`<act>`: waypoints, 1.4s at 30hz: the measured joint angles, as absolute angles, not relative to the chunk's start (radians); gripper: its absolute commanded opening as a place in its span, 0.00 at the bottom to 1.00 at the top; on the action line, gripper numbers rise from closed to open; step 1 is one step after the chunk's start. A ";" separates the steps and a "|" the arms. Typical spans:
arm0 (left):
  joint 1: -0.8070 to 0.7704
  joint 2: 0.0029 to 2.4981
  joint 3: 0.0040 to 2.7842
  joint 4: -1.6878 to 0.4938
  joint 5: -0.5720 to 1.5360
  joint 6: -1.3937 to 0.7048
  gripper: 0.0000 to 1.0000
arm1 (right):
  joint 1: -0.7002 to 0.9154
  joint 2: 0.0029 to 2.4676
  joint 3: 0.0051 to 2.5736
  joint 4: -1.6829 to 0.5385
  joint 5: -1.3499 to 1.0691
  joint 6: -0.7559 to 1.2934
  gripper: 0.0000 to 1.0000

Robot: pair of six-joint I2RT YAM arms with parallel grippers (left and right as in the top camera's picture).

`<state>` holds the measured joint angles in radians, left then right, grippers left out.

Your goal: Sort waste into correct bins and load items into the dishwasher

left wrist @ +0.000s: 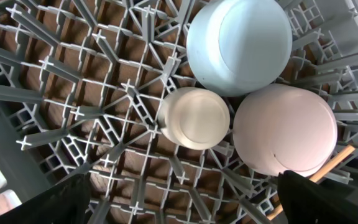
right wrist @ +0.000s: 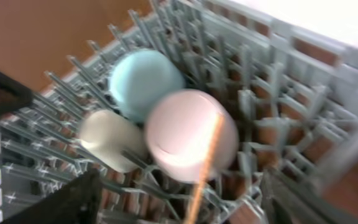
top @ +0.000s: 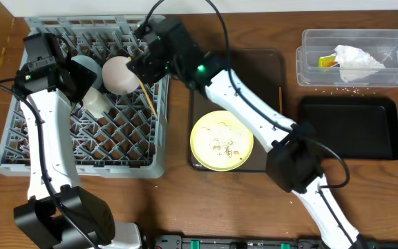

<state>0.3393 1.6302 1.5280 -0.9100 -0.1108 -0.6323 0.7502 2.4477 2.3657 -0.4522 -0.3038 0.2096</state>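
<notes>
Chopstick (right wrist: 205, 163) lies between right gripper's (right wrist: 180, 188) spread jaws, across pink bowl (right wrist: 173, 137).

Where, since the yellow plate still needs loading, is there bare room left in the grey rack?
The rack's near half, in front of the white cup and reaching to the right wall, is bare lattice. The far half is crowded: the light blue bowl, pink bowl, cup and chopstick cluster there.

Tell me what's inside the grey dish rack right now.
Upside down in the rack: a light blue bowl, a pale pink bowl and a small white cup, with a wooden chopstick beside the pink one. Anything beneath the bowls is hidden.
</notes>
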 measured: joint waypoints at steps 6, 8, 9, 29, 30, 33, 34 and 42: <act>0.339 1.630 1.528 -0.910 -0.111 -0.632 0.97 | 0.670 2.436 2.369 -0.610 -0.231 0.234 0.99; 0.339 1.630 1.528 -0.909 -0.111 -0.632 0.97 | 0.623 2.412 2.369 -0.692 -0.196 0.237 0.99; 0.339 1.630 1.528 -0.910 -0.111 -0.632 0.97 | 0.596 2.396 2.369 -0.724 -0.176 0.239 0.99; 0.339 1.630 1.528 -0.871 -0.081 -0.683 0.97 | 0.189 2.241 2.387 -1.038 -0.060 0.249 0.99; 0.339 1.630 1.528 -0.869 -0.067 -0.685 0.97 | 0.181 2.241 2.387 -1.041 -0.060 0.249 0.99; 0.340 1.630 1.528 -0.844 0.025 -0.683 0.96 | 0.165 2.241 2.387 -1.040 -0.059 0.249 0.99; 0.338 1.630 1.528 -0.813 0.083 -0.674 0.96 | 0.160 2.241 2.387 -1.041 -0.058 0.249 0.99; 0.202 1.633 1.528 -0.605 0.351 -0.521 0.92 | 0.155 2.241 2.387 -1.043 -0.059 0.249 0.99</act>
